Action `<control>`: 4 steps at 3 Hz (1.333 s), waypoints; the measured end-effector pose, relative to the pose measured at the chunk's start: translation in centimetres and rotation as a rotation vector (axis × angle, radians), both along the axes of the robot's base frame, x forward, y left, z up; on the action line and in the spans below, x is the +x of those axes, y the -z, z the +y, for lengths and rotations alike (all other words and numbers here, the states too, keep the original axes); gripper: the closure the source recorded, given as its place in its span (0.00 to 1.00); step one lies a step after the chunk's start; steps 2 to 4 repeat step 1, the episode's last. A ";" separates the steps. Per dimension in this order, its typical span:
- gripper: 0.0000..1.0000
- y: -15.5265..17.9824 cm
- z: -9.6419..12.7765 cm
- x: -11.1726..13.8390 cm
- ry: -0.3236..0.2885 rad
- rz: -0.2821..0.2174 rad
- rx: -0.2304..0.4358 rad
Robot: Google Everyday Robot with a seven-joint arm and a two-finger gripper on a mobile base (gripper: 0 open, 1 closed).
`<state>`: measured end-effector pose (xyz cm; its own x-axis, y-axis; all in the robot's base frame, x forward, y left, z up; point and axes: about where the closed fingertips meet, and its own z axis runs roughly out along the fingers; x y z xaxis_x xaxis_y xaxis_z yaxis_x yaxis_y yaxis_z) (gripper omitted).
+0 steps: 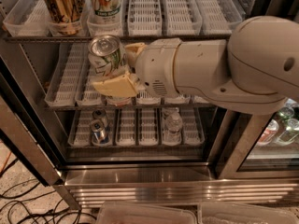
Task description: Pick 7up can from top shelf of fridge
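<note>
My gripper (117,66) is shut on a white-and-pale-green 7up can (106,55) with a silver lid. It holds the can tilted, out in front of the fridge (140,176), below the front edge of the top shelf (145,13) and level with the middle rack. A yellowish finger (114,85) lies under the can. A second 7up can (105,1) stands in a top shelf tray, with a gold-brown can (60,6) to its left.
The big pale arm (224,64) hides much of the middle rack. The bottom rack holds cans (98,127) and a clear bottle (173,122). A neighbouring cooler with bottles (280,125) is at the right. Cables (23,204) lie on the floor at the left.
</note>
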<state>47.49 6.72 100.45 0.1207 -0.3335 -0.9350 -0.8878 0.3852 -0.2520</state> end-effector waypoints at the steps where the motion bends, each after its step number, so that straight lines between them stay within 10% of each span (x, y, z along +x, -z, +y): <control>1: 1.00 -0.1 0.2 -0.3 -0.003 0.005 0.000; 4: 1.00 -0.1 0.2 -0.3 -0.003 0.005 0.000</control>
